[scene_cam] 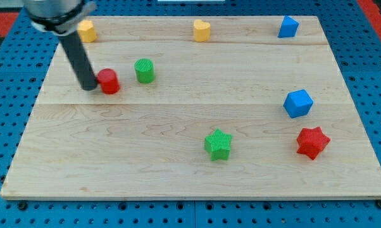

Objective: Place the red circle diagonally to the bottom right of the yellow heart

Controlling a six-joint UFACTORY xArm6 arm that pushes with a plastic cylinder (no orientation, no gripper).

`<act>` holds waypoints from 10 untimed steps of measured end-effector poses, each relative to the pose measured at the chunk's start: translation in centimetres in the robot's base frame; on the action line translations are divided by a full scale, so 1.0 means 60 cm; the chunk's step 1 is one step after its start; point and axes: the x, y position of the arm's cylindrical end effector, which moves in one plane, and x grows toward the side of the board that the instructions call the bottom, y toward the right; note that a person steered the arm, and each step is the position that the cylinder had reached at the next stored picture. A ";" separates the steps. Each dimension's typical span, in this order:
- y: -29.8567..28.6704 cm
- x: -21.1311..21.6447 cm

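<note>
The red circle (pixel 109 81) lies on the wooden board at the view's upper left. My tip (pixel 88 86) touches its left side. The yellow heart (pixel 202 30) sits near the board's top edge, in the middle, well to the right of and above the red circle. The green circle (pixel 144 70) stands just right of the red circle, slightly above it, with a small gap between them.
A yellow hexagon-like block (pixel 85 30) sits at the top left, partly behind the rod. A blue block (pixel 288 26) is at the top right, a blue cube-like block (pixel 298 103) at the right, a red star (pixel 312 142) below it, and a green star (pixel 218 144) at bottom centre.
</note>
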 end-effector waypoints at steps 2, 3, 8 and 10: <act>0.213 0.000; 0.212 -0.001; 0.345 -0.051; 0.319 -0.035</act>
